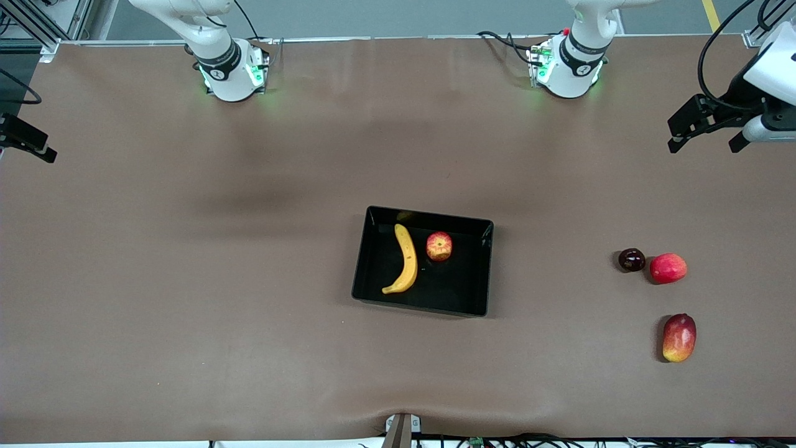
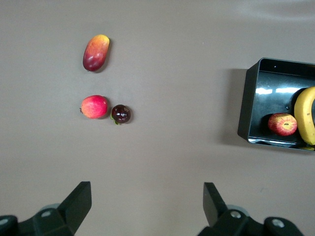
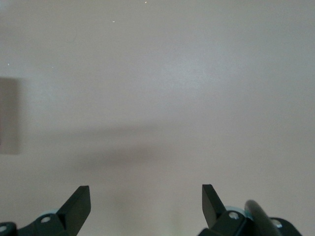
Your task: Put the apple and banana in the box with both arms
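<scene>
Banana and apple lie side by side in the box at mid-table.

The box (image 1: 423, 261) sits at the table's (image 1: 186, 280) middle; in it the banana (image 1: 405, 259) lies toward the right arm's end, the apple (image 1: 439, 246) just beside it toward the left arm's end. Well apart from the box, toward the left arm's end, a small round fruit (image 1: 632, 259) touches an oval fruit (image 1: 668, 268); a mango-like fruit (image 1: 679, 337) lies nearer the front camera than that pair.
</scene>
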